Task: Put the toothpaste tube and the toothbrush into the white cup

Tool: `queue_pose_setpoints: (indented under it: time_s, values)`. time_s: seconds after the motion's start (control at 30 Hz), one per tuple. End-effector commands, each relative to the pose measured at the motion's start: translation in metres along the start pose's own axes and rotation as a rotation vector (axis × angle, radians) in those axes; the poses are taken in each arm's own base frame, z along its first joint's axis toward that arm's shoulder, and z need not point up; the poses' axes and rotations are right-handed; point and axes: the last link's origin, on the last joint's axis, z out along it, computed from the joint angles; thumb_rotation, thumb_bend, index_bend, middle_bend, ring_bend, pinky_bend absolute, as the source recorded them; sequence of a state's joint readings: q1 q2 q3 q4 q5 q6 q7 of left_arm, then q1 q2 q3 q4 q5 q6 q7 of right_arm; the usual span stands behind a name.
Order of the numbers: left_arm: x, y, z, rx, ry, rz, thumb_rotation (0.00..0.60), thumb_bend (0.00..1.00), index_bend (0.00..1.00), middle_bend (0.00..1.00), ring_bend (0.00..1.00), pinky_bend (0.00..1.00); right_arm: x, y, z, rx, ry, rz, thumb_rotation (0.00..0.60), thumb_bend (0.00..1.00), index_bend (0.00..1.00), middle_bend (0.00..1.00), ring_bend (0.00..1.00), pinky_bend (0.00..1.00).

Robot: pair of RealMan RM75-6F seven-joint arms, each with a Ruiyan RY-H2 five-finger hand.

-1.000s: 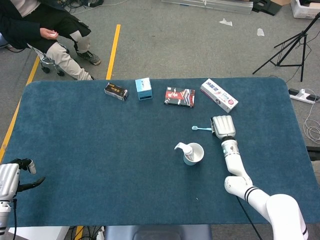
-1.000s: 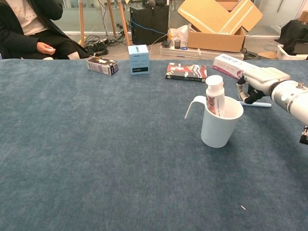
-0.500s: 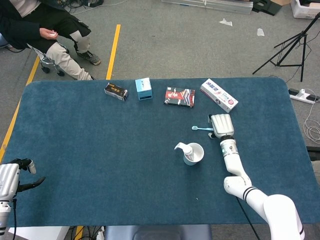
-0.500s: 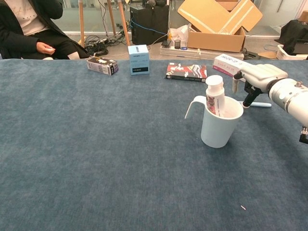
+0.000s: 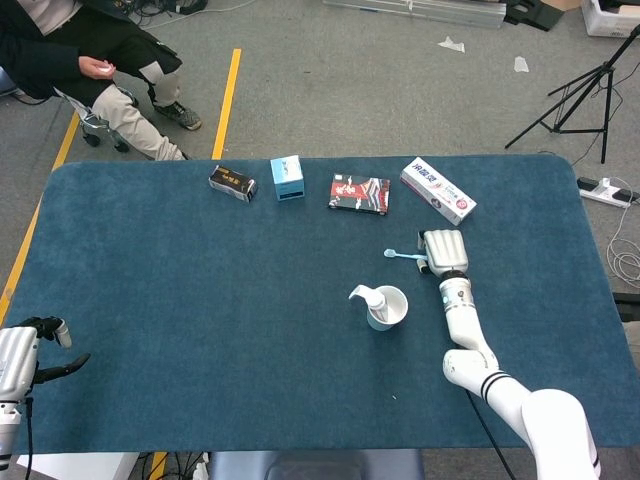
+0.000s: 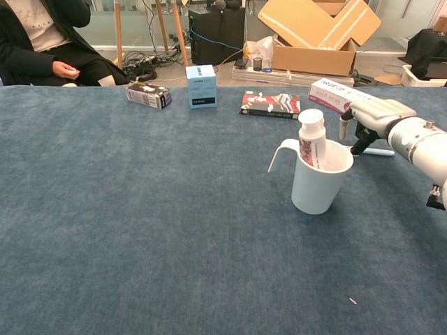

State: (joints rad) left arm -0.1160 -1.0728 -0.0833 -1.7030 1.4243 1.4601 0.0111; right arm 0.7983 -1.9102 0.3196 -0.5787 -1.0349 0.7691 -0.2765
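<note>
The thin pale-blue toothbrush [image 5: 404, 256] lies flat on the blue carpeted worktop [image 5: 200, 300], under the right hand [image 5: 444, 251], whose fingers [image 6: 343, 127] point down, apart, not clamped on it. The white toothpaste tube [image 6: 311, 138] stands in the white handled cup [image 6: 318, 183].

Toothpaste tube [image 6: 311, 140] upright in cup [image 6: 319, 183]; toothbrush [image 5: 404, 255] behind it, under right hand [image 5: 443, 251].

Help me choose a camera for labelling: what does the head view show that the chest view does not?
Only the head view shows the left hand, at the table's near left corner, holding nothing, and the toothbrush's head end. Only the chest view shows the toothpaste tube standing upright and the cardboard box behind. Both show the white cup and the right hand over the toothbrush.
</note>
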Motion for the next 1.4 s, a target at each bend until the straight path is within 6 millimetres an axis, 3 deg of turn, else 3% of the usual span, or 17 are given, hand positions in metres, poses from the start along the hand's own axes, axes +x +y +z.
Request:
queue_pose_setpoints:
  time_s: [0.03, 0.63, 1.03, 1.4]
  values:
    - [0.000, 0.000, 0.000, 0.000, 0.001, 0.000, 0.600, 0.04, 0.66, 0.62, 0.53, 0.63, 0.000, 0.000, 0.000, -0.001, -0.004, 0.000, 0.600, 0.23, 0.51, 1.00, 1.00, 1.00]
    - [0.001, 0.000, 0.000, 0.002, 0.003, -0.003, 0.600, 0.04, 0.66, 0.62, 0.53, 0.63, -0.005, -0.003, 0.000, -0.003, -0.025, 0.003, 0.600, 0.26, 0.54, 1.00, 1.00, 1.00]
    - [0.001, 0.000, 0.000, 0.003, 0.002, -0.003, 0.600, 0.04, 0.66, 0.62, 0.53, 0.63, -0.006, -0.001, -0.001, -0.003, -0.023, -0.002, 0.600, 0.30, 0.62, 1.00, 1.00, 1.00]
    - [0.000, 0.000, 0.000, 0.002, -0.002, 0.003, 0.600, 0.04, 0.66, 0.62, 0.53, 0.63, 0.010, 0.003, -0.004, 0.014, 0.030, 0.055, 0.600, 0.30, 0.64, 1.00, 1.00, 1.00]
